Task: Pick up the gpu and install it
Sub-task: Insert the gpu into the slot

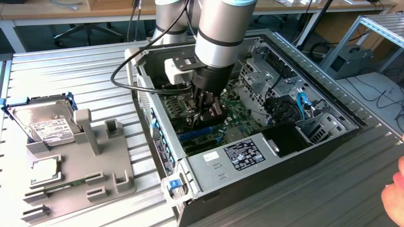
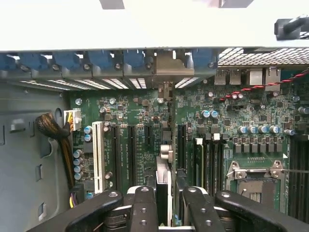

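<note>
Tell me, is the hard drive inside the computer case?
No, the hard drive rests in a grey holder on the table, at the exterior view's left of the open computer case.

Matt grey metal computer case, green motherboard glossy, end effector seemingly black plastic.

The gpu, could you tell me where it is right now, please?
The gpu stands edge-on between the gripper's fingers, inside the open case over the motherboard, in line with the expansion slots.
</note>
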`<state>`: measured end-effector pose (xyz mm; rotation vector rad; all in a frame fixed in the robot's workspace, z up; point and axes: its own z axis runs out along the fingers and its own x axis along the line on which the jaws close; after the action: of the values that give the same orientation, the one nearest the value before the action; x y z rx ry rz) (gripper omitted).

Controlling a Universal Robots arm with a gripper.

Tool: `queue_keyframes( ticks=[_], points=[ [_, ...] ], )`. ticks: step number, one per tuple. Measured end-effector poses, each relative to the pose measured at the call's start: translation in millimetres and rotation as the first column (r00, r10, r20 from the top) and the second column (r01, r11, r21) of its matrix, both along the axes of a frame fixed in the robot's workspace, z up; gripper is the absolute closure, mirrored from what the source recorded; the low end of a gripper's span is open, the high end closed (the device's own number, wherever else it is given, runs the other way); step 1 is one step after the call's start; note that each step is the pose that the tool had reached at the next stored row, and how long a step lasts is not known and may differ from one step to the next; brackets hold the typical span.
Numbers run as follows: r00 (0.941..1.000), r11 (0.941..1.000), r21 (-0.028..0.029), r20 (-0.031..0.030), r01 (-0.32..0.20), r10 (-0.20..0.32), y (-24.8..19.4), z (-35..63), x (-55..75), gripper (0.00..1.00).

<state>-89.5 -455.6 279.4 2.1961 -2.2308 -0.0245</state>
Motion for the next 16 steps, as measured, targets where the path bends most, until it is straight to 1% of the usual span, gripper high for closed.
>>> queue_keyframes(
  ticks=[4, 7, 10, 11, 13, 14, 15, 16],
  points=[
    [1.0000, 1.0000, -0.0001, -0.0001, 0.000, 0.000, 0.0, 0.1, 1.5, 0.74],
    [1.0000, 1.0000, -0.0002, -0.0003, 0.000, 0.000, 0.0, 0.1, 12.6, 0.74],
    [1.0000, 1.0000, -0.0002, -0.0003, 0.000, 0.000, 0.0, 0.1, 14.0, 0.74],
    [1.0000, 1.0000, -0.0001, 0.0024, 0.000, 0.000, 0.0, 0.1, 13.9, 0.74],
    [0.9994, 1.0000, -0.0001, 0.0336, 0.000, 0.000, 0.0, -0.3, 13.9, 0.74],
    [0.9992, 1.0000, 0.0000, 0.0405, 0.000, 0.000, 0.0, -0.3, 13.9, 0.74],
    [0.9990, 1.0000, 0.0001, 0.0440, 0.000, 0.000, 0.1, -0.5, 13.9, 0.74],
    [0.9990, 1.0000, 0.0000, 0.0446, 0.000, 0.000, 0.0, -0.4, 14.0, 0.74]
  ],
)
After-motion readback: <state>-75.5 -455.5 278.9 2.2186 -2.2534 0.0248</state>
